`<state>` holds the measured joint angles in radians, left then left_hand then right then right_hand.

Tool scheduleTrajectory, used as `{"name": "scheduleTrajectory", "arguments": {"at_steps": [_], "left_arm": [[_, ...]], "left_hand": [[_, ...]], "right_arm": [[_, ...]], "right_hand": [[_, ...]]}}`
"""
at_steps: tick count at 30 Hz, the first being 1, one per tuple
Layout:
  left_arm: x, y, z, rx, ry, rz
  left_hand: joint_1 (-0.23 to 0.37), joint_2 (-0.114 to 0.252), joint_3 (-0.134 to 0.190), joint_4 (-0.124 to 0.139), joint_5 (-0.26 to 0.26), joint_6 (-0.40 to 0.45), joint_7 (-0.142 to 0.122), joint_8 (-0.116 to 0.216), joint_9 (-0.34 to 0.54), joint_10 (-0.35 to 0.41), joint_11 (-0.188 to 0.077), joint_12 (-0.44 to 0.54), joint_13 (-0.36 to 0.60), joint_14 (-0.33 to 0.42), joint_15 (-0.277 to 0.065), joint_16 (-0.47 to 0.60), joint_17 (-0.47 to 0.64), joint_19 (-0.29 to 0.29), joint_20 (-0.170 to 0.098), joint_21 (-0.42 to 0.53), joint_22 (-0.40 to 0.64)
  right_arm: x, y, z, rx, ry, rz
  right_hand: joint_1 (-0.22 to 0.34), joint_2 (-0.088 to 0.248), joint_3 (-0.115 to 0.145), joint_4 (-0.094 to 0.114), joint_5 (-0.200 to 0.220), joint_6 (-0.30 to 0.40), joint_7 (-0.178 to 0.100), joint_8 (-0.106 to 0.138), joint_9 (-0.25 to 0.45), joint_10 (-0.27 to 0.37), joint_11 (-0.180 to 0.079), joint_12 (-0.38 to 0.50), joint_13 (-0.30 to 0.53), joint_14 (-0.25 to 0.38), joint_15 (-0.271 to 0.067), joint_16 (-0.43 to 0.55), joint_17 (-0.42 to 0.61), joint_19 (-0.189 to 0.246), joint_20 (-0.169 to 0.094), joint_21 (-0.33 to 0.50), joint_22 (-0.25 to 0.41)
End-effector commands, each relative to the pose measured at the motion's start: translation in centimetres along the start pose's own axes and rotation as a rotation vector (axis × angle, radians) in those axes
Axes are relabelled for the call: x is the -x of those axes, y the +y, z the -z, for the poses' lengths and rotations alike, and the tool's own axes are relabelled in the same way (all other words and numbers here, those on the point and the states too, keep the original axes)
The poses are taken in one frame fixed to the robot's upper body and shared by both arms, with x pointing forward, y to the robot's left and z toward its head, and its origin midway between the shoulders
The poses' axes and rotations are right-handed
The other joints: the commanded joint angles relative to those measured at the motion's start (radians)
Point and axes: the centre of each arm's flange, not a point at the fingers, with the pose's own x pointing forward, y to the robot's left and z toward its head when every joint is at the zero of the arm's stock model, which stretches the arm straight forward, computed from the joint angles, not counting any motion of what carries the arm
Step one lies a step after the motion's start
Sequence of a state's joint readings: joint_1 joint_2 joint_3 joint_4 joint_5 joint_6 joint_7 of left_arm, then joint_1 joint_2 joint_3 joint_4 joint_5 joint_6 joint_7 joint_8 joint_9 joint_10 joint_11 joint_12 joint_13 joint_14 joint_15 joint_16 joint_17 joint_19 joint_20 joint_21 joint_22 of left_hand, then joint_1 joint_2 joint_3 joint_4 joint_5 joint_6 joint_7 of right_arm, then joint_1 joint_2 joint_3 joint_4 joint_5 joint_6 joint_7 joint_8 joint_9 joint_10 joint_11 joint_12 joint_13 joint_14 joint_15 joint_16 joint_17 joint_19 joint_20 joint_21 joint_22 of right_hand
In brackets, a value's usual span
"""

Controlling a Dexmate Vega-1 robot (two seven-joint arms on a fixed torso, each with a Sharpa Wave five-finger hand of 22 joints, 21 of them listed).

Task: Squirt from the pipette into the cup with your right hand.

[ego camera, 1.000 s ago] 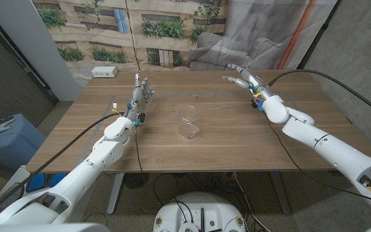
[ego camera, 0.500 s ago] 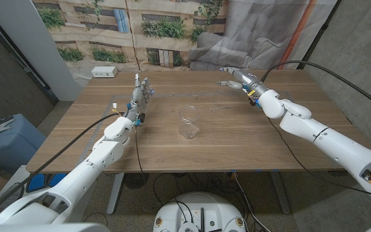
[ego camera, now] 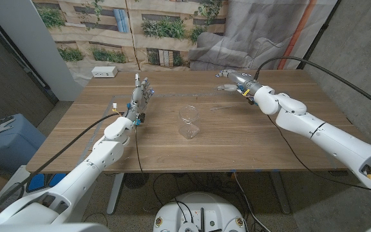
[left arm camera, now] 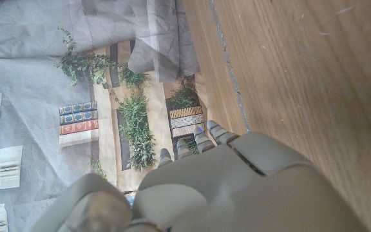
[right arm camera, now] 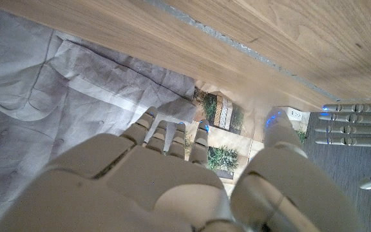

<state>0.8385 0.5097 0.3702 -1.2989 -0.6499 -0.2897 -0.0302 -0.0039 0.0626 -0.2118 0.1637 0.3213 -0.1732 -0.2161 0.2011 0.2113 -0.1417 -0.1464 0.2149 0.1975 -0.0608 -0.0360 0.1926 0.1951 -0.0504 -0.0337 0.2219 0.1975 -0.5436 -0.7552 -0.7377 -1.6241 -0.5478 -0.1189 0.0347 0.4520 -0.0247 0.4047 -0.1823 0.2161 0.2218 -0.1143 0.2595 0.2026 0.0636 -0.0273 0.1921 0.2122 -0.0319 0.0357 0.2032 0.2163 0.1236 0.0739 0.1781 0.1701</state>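
Desk (ego camera: pixel 237 145): a wooden top, and both arms reach across it from the near corners.
Cup (ego camera: pixel 189 122): clear, and it stands upright near the middle of the desk, between the two arms and well apart from both hands.
Pipette (ego camera: pixel 221 107): a thin clear sliver lies flat on the wood beyond the cup, to its right, near the right hand but not touched by it; it is too faint to say more.
Left hand (ego camera: pixel 142 96): it is held in the air on its edge, over the left part of the desk, fingers straight, close together and pointing toward the far side; it holds nothing. The left wrist view looks over the back of this hand (left arm camera: pixel 237 187) toward the desk's far edge.
Right hand (ego camera: pixel 240 82): out at the far right part of the desk, beyond the pipette, fingers spread and reaching to the robot's left, nothing in them. In the right wrist view its fingers (right arm camera: pixel 166 135) point toward the backdrop.
White box (ego camera: pixel 105 72): a small one at the far left corner of the desk.
Backdrop (ego camera: pixel 127 32): printed plants and books, with grey cloth hanging to the right.
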Motion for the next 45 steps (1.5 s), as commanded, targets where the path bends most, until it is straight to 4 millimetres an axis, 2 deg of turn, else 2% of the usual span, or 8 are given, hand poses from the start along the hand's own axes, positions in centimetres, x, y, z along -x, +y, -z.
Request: {"name": "scheduleTrajectory", "arguments": {"at_steps": [1, 9, 15, 24, 30, 45], "left_arm": [[0.0, 0.0, 0.0, 0.000, 0.000, 0.000], [0.0, 0.0, 0.0, 0.000, 0.001, 0.004], [0.0, 0.0, 0.0, 0.000, 0.000, 0.000], [0.0, 0.0, 0.0, 0.000, 0.000, 0.000], [0.0, 0.0, 0.0, 0.000, 0.000, 0.000], [0.0, 0.0, 0.0, 0.000, 0.001, 0.004]], "left_hand": [[0.001, 0.043, -0.007, 0.001, 0.005, -0.007, -0.006, 0.006, 0.002, -0.007, -0.003, 0.004, 0.005, -0.010, -0.113, 0.006, 0.004, -0.007, -0.090, 0.005, 0.002], [0.001, 0.043, -0.007, 0.001, 0.005, -0.007, -0.006, 0.006, 0.002, -0.005, -0.005, 0.004, 0.005, -0.009, -0.114, 0.006, 0.004, -0.006, -0.091, 0.006, 0.002], [0.001, 0.043, -0.007, 0.001, 0.005, -0.007, -0.006, 0.006, 0.002, -0.006, -0.001, 0.004, 0.005, -0.009, -0.114, 0.006, 0.004, -0.008, -0.090, 0.005, 0.002], [0.001, 0.043, -0.007, 0.001, 0.005, -0.007, -0.006, 0.006, 0.002, -0.006, -0.002, 0.004, 0.005, -0.009, -0.114, 0.006, 0.004, -0.007, -0.090, 0.005, 0.002], [0.001, 0.043, -0.007, 0.001, 0.005, -0.007, -0.006, 0.006, 0.002, -0.005, -0.004, 0.005, 0.005, -0.008, -0.115, 0.006, 0.004, -0.006, -0.090, 0.006, 0.002], [0.001, 0.043, -0.007, 0.001, 0.005, -0.007, -0.006, 0.006, 0.002, -0.005, -0.004, 0.004, 0.005, -0.009, -0.114, 0.006, 0.004, -0.006, -0.091, 0.006, 0.002]], "right_arm": [[-0.8, 0.5, -1.2, 0.102, 0.010, -0.093], [-1.2, 0.7, -1.9, 0.184, 0.026, -0.155], [-1.5, 1.7, -2.0, 0.197, 0.045, -0.205], [-1.6, 2.5, -2.7, 0.238, 0.059, -0.225], [-1.7, 3.2, -3.4, 0.278, 0.080, -0.251], [-2.3, 4.2, -4.2, 0.351, 0.132, -0.286]], "right_hand": [[0.013, -0.007, 0.008, -0.002, 0.005, 0.017, 0.000, 0.008, 0.005, -0.011, -0.002, -0.003, 0.004, -0.013, 0.002, -0.002, 0.003, -0.002, 0.001, 0.007, 0.001], [0.031, -0.008, 0.014, -0.003, 0.008, 0.023, -0.002, 0.012, 0.007, -0.019, -0.003, -0.002, 0.004, -0.018, 0.001, -0.002, 0.003, -0.003, 0.001, 0.007, 0.001], [0.044, -0.009, 0.017, -0.003, 0.011, 0.027, 0.001, 0.014, 0.008, -0.021, -0.003, -0.001, 0.005, -0.016, -0.001, 0.001, 0.003, -0.003, 0.002, 0.008, 0.001], [0.073, -0.013, 0.025, -0.001, 0.015, 0.066, 0.004, 0.032, 0.010, -0.008, -0.006, 0.008, 0.006, -0.001, -0.010, 0.010, 0.003, 0.010, -0.001, 0.014, 0.001], [0.101, -0.017, 0.030, 0.002, 0.018, 0.115, 0.001, 0.054, 0.013, 0.005, -0.002, 0.015, 0.006, 0.015, -0.010, 0.018, 0.004, 0.031, 0.001, 0.020, 0.001], [0.128, -0.017, 0.037, 0.003, 0.022, 0.119, -0.006, 0.058, 0.014, 0.007, -0.003, 0.015, 0.006, 0.021, -0.014, 0.022, 0.004, 0.036, -0.002, 0.019, 0.001]]}}
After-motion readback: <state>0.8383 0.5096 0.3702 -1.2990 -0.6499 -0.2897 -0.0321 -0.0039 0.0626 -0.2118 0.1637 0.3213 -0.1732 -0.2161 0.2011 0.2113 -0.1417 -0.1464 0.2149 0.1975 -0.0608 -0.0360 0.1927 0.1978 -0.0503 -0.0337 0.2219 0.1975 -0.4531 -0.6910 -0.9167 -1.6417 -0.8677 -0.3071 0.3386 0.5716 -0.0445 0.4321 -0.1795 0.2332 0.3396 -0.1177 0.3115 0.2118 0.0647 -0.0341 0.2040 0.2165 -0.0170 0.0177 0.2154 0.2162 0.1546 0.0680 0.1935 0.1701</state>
